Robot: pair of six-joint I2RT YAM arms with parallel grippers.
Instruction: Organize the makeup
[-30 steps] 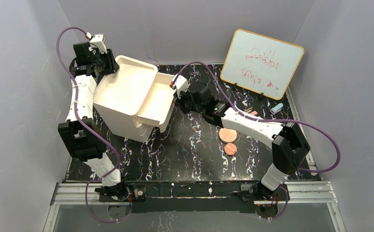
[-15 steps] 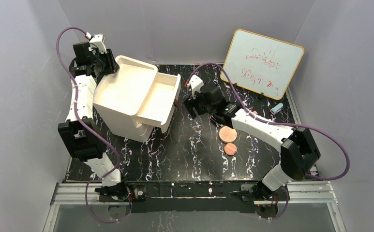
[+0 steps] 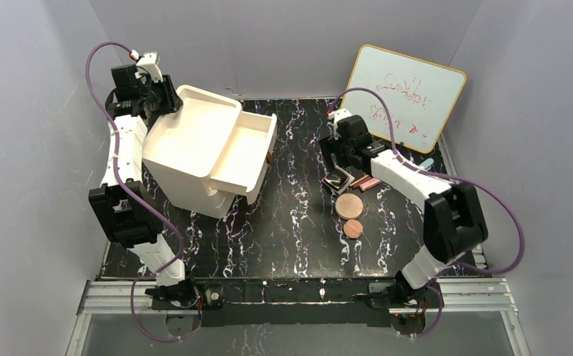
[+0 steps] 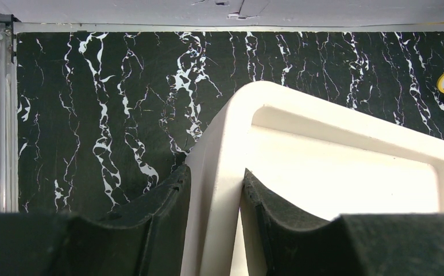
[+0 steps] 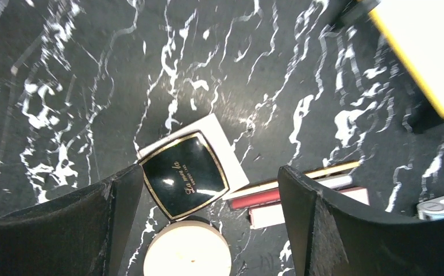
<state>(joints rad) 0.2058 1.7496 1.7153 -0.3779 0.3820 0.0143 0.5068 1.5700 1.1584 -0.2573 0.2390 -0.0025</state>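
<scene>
The makeup lies right of centre. A black square compact (image 5: 185,175) with a gold frame rests on a white card, and a large copper-pink disc (image 3: 349,205) and a smaller disc (image 3: 353,228) lie nearer me. Slim sticks (image 5: 259,199) lie beside the compact. My right gripper (image 5: 208,172) hovers open over the compact (image 3: 335,180), holding nothing. In the top view the right gripper (image 3: 333,165) is just behind the discs. My left gripper (image 4: 215,172) is shut on the wall of a white drawer box (image 3: 194,148) at its back left corner (image 3: 161,95).
The box's drawer (image 3: 247,152) stands pulled out toward the middle. A whiteboard (image 3: 405,96) leans at the back right. A small light-blue cylinder (image 3: 424,165) lies below it. Grey walls close in the black marbled table (image 3: 283,230).
My right gripper let go at the drawer, opened wide and swung right to hover over the compact. The drawer stays pulled out. The left arm has not moved.
</scene>
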